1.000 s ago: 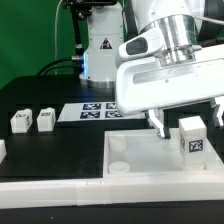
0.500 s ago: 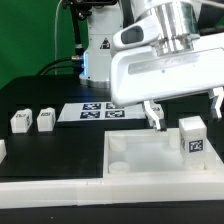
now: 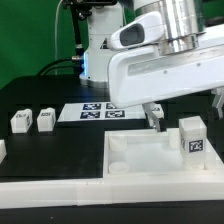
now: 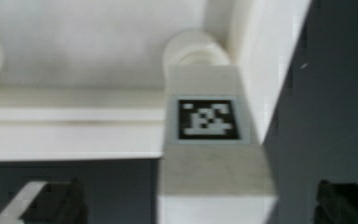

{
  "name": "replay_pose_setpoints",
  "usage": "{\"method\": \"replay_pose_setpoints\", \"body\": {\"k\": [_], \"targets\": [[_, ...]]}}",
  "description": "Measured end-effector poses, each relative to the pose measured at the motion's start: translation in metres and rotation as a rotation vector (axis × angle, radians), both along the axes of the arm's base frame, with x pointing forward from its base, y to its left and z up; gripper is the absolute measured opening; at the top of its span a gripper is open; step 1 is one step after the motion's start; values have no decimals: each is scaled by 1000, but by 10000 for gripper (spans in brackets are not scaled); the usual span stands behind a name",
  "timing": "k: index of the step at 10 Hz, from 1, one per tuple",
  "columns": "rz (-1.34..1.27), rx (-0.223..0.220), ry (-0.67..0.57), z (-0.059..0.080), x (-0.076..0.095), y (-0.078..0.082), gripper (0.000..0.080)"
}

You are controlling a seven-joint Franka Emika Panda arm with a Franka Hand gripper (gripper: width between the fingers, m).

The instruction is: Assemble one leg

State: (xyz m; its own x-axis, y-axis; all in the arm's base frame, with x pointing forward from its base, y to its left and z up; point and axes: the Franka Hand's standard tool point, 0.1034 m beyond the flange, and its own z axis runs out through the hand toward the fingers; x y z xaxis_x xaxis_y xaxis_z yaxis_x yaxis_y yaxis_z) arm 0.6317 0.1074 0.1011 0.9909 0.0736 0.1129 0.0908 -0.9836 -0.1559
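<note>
Jaws wide open, empty, hanging astride the upright leg [image 3: 192, 137] at tray [image 3: 150, 152] corner. Prob. grasp step; nxt: drop straight, clamp leg w/o tipping.

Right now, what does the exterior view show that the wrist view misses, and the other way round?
Exterior only: one spare leg beside another on the black table, the marker board, and the arm's body overhead.
Wrist only: a close look at the tagged leg, with dark gaps between it and each of the open jaws.
Both: the tagged leg upright by the white tray, unheld.
</note>
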Motion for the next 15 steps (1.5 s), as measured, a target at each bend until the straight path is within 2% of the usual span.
{"method": "replay_pose_setpoints", "body": {"k": [3, 6, 8, 9, 10, 11, 13, 15], "targets": [[39, 16, 180, -1, 5, 7, 649], [39, 14, 164, -15, 4, 1, 649], [39, 14, 163, -15, 4, 1, 625], [28, 14, 166, -15, 4, 1, 419], [8, 14, 169, -15, 4, 1, 419], [-6, 13, 171, -15, 4, 0, 292], [-282, 12, 158, -16, 1, -1, 293], [-516, 30, 102, -15, -6, -2, 293]]}}
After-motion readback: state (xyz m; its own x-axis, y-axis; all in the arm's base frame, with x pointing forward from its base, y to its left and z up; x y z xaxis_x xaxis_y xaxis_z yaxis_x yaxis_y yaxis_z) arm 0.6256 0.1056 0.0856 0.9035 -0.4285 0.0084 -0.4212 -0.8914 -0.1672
